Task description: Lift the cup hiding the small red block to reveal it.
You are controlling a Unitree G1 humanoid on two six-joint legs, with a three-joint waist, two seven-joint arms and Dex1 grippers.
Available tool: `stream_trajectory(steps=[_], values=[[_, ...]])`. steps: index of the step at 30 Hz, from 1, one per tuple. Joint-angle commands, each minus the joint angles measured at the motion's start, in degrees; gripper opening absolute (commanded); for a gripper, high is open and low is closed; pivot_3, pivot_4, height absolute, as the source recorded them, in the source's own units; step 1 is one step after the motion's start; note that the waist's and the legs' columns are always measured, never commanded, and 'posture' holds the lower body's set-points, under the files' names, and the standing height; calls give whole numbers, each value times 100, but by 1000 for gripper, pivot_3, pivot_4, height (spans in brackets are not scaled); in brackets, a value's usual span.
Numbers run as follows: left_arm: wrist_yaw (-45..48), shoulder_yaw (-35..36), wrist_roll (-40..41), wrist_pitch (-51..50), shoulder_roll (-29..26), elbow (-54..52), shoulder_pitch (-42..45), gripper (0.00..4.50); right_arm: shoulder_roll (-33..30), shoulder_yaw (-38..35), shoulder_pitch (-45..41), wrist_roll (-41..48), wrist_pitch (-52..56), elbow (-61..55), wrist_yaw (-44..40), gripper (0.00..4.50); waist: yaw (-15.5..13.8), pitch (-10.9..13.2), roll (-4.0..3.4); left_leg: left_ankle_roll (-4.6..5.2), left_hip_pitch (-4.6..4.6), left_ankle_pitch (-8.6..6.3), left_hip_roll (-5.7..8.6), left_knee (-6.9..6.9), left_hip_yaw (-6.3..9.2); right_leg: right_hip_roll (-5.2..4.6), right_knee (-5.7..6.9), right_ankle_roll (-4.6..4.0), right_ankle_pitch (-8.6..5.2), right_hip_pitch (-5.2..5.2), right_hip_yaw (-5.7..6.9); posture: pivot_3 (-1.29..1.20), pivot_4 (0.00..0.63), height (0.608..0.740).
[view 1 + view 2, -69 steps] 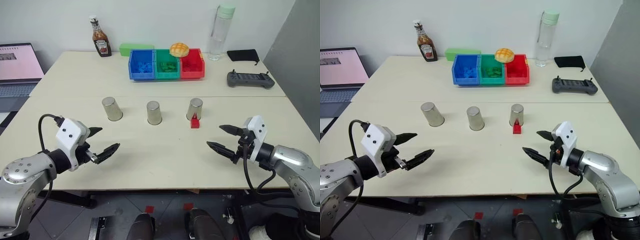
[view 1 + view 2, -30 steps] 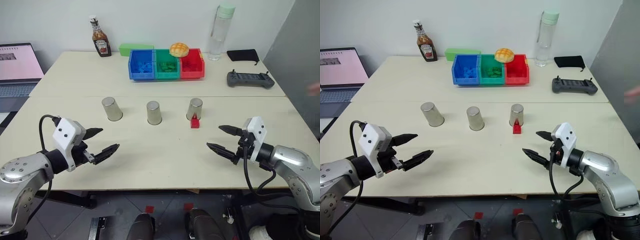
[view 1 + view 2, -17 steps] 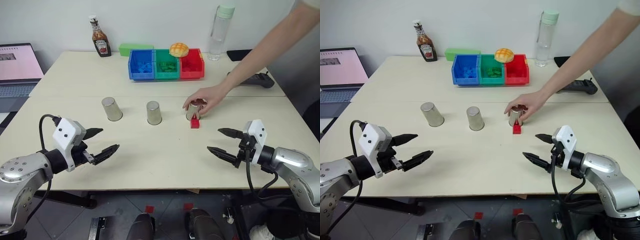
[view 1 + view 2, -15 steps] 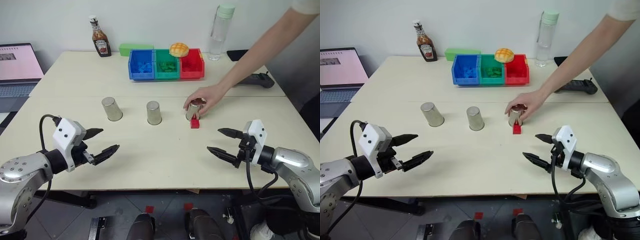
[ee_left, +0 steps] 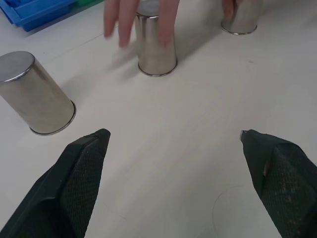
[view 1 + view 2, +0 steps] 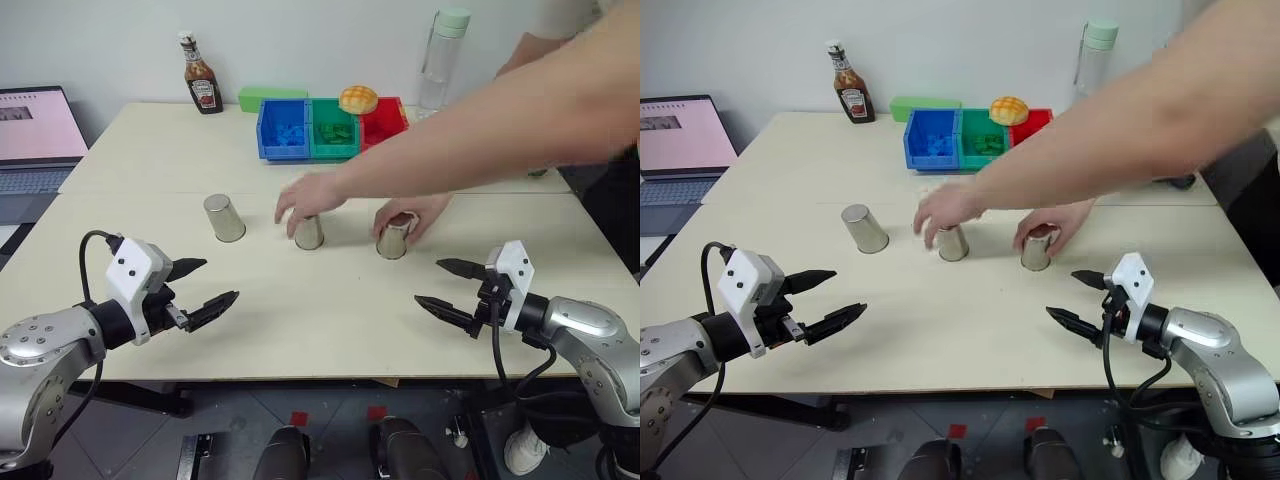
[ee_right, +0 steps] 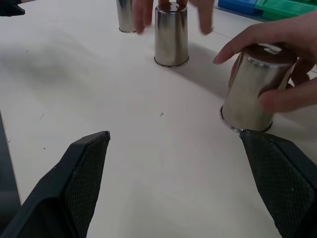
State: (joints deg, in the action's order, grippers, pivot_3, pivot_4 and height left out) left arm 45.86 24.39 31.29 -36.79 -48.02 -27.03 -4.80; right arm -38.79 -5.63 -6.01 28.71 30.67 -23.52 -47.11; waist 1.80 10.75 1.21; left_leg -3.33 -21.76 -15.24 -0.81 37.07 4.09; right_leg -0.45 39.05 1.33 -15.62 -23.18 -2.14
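Three silvery cups stand upside down in a row on the table: left cup (image 6: 224, 218), middle cup (image 6: 309, 232), right cup (image 6: 393, 238). A person's hand (image 6: 312, 196) rests on the middle cup and another hand (image 6: 418, 211) grips the right one. The small red block is hidden. My left gripper (image 6: 221, 279) hovers open near the front left, well short of the cups. My right gripper (image 6: 427, 281) hovers open at the front right, a little in front of the right cup (image 7: 251, 90). Nothing sits between either pair of fingers.
Two arms of the person (image 6: 520, 110) reach across from the right above the table. At the back stand blue (image 6: 284, 128), green (image 6: 333, 130) and red (image 6: 392, 114) bins, a bun (image 6: 358, 98), a ketchup bottle (image 6: 202, 75) and a water bottle (image 6: 443, 60). A laptop (image 6: 35, 135) sits at the left.
The person's hand has moved the right cup over the spot where the red block stood, and the block no longer shows. A second hand has come onto the middle cup. Both grippers stayed still.
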Motion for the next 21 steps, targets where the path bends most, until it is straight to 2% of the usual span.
stream_trajectory(steps=[1, 21], values=[[43, 29, -13, 106, -104, -67, 76, 4500, -55, -77, -27, 54, 4, -219, 42, 4462, 0, 0, 0, 0, 0, 0, 0, 0, 0, 0, 0, 0, 0, 0, 0, 0, 150, 740], [-50, 78, 51, 36, -41, -80, 166, 4500, 72, -27, -236, 173, 117, -227, 171, 4462, 1, 0, 0, 0, 0, 0, 0, 0, 0, 0, 0, 1, 0, 0, 0, 0, 150, 740]])
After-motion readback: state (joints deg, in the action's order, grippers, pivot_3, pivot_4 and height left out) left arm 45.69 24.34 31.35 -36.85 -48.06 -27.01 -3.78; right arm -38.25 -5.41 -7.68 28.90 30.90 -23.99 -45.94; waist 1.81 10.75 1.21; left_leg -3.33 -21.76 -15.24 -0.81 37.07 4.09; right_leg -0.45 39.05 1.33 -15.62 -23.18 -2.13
